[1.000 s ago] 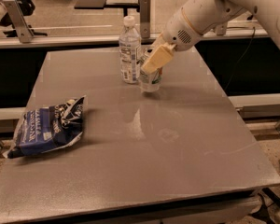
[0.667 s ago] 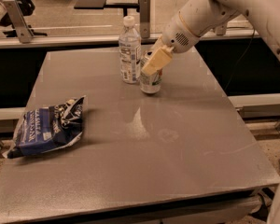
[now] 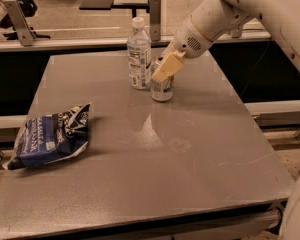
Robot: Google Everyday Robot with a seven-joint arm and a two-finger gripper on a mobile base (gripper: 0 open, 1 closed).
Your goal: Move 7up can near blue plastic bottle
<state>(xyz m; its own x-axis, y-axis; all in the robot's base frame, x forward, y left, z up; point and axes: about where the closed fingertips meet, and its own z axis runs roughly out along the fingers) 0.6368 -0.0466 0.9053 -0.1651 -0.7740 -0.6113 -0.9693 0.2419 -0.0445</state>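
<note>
Camera view, the only one: the end effector [image 3: 166, 68] sits at the top of the 7up can [image 3: 162, 90], covering the can's upper rim from the front. Compared with a second ago it has barely shifted, if at all. The can is right under the end effector, upright, base on the desk [image 3: 200, 164], in the same spot as in the two earlier frames. The blue plastic bottle [image 3: 139, 59] stands just beside the end effector on the camera-left side, upright with its cap on, and has not moved either. Can and bottle are very close; whether they touch or have a thin gap can't be made out. The blue snack bag [image 3: 52, 136] lies well away from the end effector, toward the near-left part of the desk, unchanged. The white arm [image 3: 225, 14] comes in from the upper right at much the same angle as before. Whether the end effector is clamped on the can or already released cannot be told from here. Judgement: with nothing travelling any more and the can resting next to the bottle, placement looks essentially done. What seems to remain is lifting clear without tipping the can or knocking the bottle.
</note>
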